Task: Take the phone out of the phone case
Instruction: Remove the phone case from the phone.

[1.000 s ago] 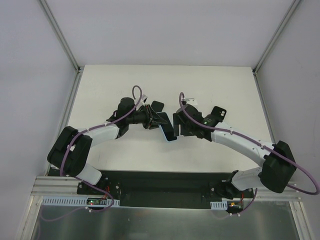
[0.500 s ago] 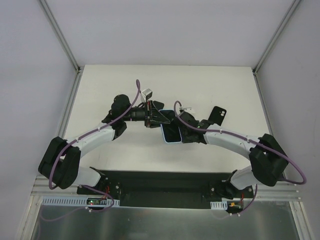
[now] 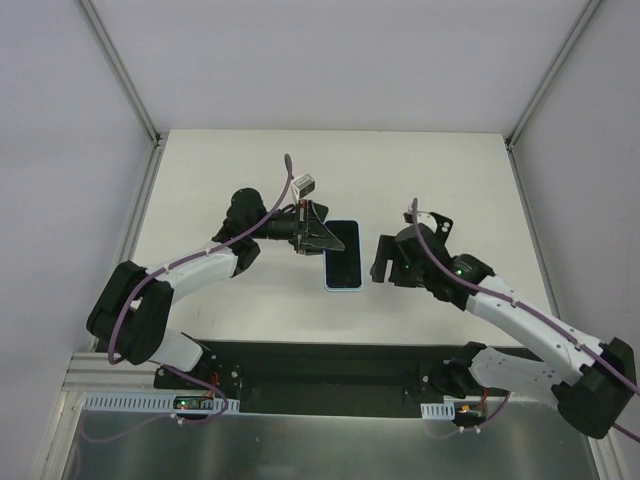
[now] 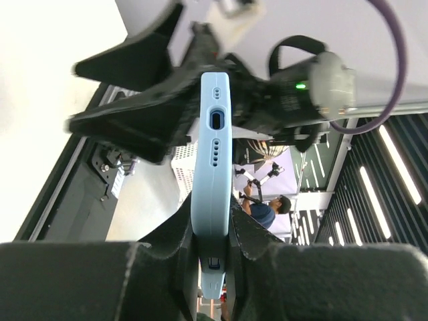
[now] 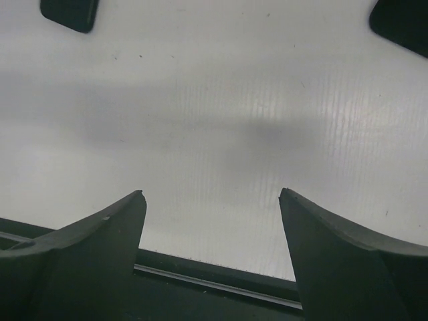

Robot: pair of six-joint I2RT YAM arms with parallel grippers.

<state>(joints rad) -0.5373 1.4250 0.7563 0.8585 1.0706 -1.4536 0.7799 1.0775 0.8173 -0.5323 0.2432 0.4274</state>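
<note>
The phone (image 3: pixel 342 252) is a glossy black slab, screen up, sitting in the pale blue phone case (image 3: pixel 343 287), which shows as a thin rim around it. My left gripper (image 3: pixel 322 240) is shut on the top left end of the case and holds it level near the middle of the table. In the left wrist view the case (image 4: pixel 215 160) shows edge-on between my fingers (image 4: pixel 167 247), port and speaker holes facing the camera; my left gripper (image 4: pixel 214 231) pinches it flat. My right gripper (image 3: pixel 384 264) is open and empty, a short way right of the phone. In the right wrist view it (image 5: pixel 212 194) hangs over bare table.
A small black object (image 3: pixel 441 221) lies on the white table (image 3: pixel 240 160) behind the right wrist, partly hidden. The black base strip (image 3: pixel 320 362) runs along the table's near edge and shows in the right wrist view (image 5: pixel 221 284). Grey walls enclose the table.
My right gripper has come off the phone, stayed open, and drawn back to the right. My left gripper keeps hold of the cased phone, whose screen now shows in full.
</note>
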